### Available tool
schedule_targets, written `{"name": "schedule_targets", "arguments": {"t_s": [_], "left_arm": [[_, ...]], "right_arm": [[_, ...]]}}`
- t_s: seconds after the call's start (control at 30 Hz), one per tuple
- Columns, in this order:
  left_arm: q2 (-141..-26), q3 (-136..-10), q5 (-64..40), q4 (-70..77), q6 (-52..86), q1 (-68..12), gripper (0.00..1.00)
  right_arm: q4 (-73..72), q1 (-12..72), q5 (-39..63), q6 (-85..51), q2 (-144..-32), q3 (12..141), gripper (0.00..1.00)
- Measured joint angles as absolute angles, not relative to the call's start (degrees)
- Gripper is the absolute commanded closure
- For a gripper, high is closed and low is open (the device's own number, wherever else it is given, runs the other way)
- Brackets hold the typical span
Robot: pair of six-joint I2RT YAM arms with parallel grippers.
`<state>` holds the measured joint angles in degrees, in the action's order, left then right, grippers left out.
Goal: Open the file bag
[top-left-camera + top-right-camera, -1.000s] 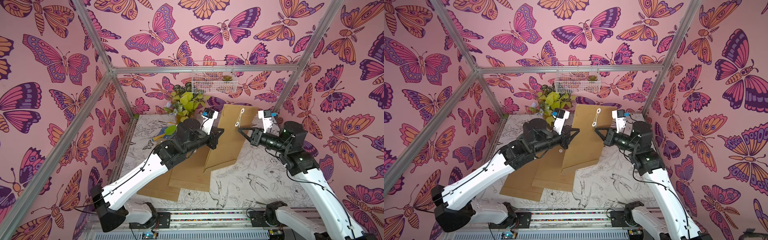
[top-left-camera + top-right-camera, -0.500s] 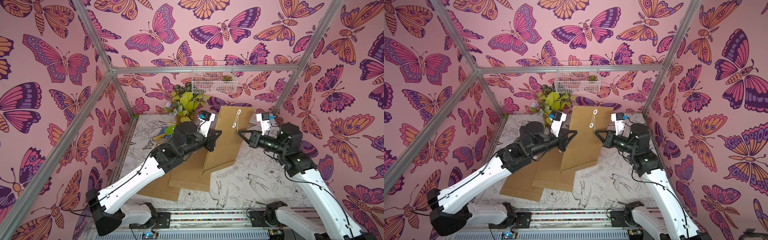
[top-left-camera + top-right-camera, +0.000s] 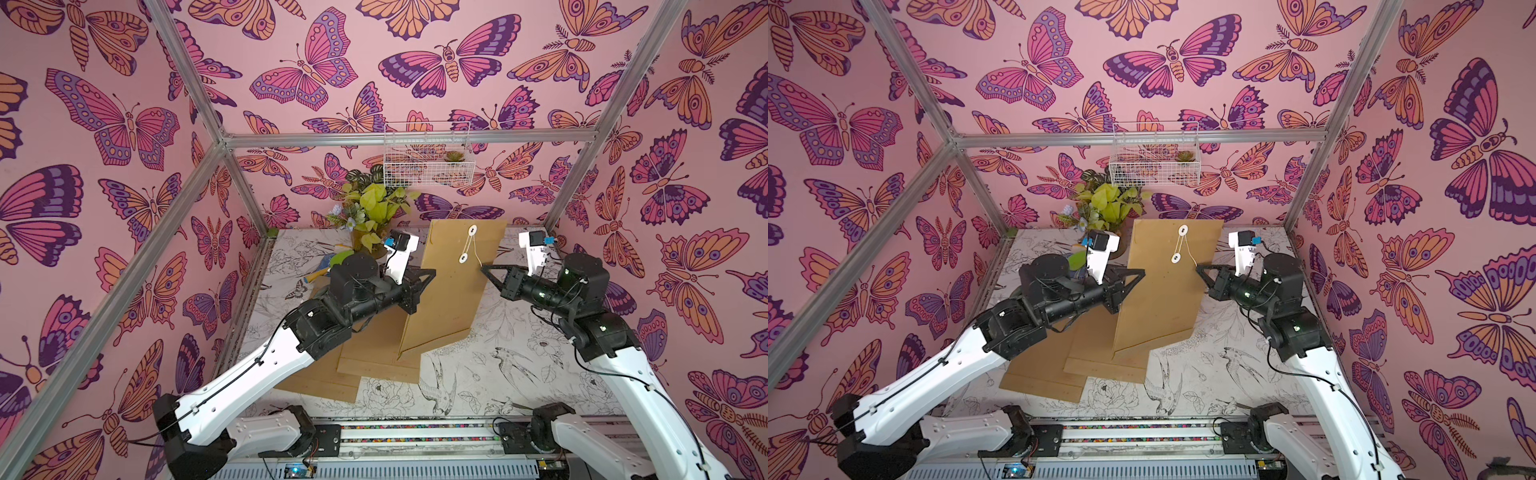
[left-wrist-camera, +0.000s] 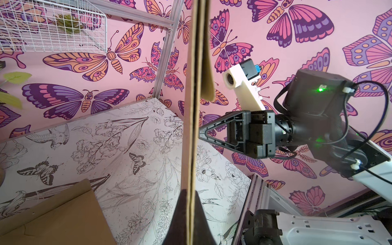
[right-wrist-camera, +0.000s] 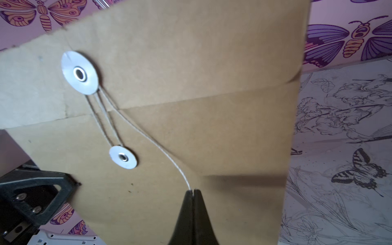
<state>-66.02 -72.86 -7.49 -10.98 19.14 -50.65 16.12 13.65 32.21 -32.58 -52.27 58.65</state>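
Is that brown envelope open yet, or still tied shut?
Shut. The string loops between its two discs, the flap is folded down, and the right gripper pinches the loose end.

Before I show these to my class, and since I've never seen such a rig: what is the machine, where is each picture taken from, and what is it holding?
These are two robot arms on one table, each ending in a pincer. Both top views look down from one camera head above; the other two pictures come from cameras on the arms' wrists. The left pincer is shut on the edge of a brown file bag, holding it up, roughly upright. The right pincer is shut on the bag's white string, which is wound between two round discs. More brown envelopes lie flat on the table; a plant stands at the back.
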Motion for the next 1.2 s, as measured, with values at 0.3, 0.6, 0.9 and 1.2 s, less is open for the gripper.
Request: {"name": "schedule_targets", "arguments": {"t_s": [0.3, 0.6, 0.9, 1.2], "left_arm": [[-65.7, -73.0, -6.0, -15.7, 17.3, -50.7, 1.0], [-71.5, -82.8, -4.3, -26.8, 11.5, -50.6, 1.0], [-77.2, -93.8, -9.8, -36.1, 7.7, -47.2, 1.0], [-82.1, -99.2, -14.2, -42.5, 4.0, -43.9, 1.0]], "right_arm": [[19.6, 13.6, 27.7, -28.5, -52.4, 59.7, 1.0], [21.9, 13.6, 25.9, -25.2, -54.7, 61.3, 1.0], [22.6, 13.6, 25.5, -23.9, -56.5, 63.3, 1.0], [23.7, 13.6, 24.7, -22.7, -56.7, 64.1, 1.0]]}}
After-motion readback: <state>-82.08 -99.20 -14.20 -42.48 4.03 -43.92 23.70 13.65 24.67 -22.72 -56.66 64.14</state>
